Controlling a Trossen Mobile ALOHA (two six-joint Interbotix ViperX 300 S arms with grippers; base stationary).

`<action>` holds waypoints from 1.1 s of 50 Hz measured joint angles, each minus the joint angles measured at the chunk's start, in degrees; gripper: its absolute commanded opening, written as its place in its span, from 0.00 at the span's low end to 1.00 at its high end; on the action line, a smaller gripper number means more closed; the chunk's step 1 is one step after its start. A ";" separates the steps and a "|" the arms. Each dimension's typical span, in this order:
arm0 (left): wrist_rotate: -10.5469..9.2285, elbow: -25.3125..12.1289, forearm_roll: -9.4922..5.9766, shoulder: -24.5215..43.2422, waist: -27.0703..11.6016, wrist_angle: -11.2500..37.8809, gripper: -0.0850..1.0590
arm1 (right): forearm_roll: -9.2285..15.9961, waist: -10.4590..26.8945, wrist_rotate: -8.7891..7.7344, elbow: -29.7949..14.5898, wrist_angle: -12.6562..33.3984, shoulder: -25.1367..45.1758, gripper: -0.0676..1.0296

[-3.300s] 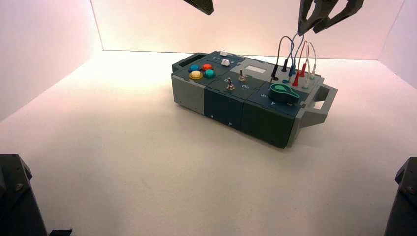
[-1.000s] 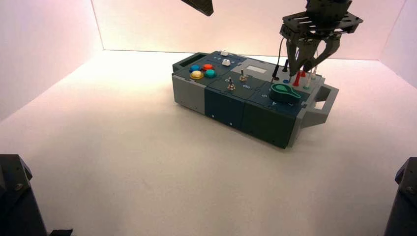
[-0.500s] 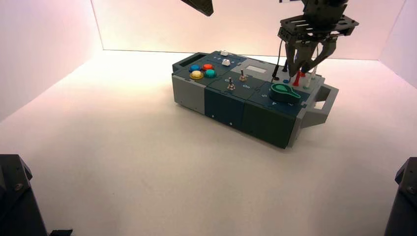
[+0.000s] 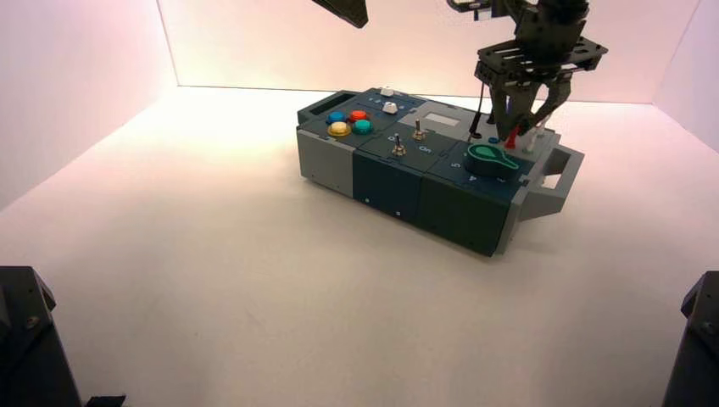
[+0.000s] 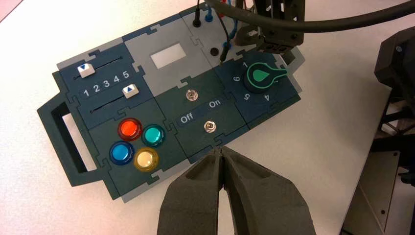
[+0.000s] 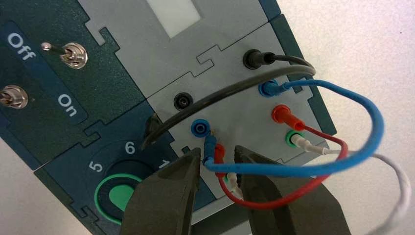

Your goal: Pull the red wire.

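The right gripper point(image 4: 519, 127) is hanging over the wire panel at the far right end of the box point(image 4: 398, 182). In the right wrist view, its two dark fingers point(image 6: 164, 196) are standing slightly apart on either side of a red plug point(image 6: 219, 152) and a blue plug that is lifted out of its socket. The jaws are open and are not clamping either plug.

The red wire point(image 6: 293, 193) is looping from this near plug to a second red plug point(image 6: 283, 114) seated in the grey panel. A blue wire point(image 6: 362, 127) is crossing over the red wire between the fingers. A black wire point(image 6: 220, 98) and a white wire point(image 6: 391, 171) are also running across the same panel. The green knob point(image 4: 490, 158) is sitting just near of the wire sockets.

The left gripper point(image 5: 222, 156) is hovering high above the box, over the near edge beside the two toggle switches point(image 5: 210, 127). Its jaws are pressing together, holding nothing.
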 measured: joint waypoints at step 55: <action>0.00 0.00 0.00 0.00 0.00 0.00 0.05 | -0.44 -0.26 0.00 -0.88 2.90 -2.29 0.04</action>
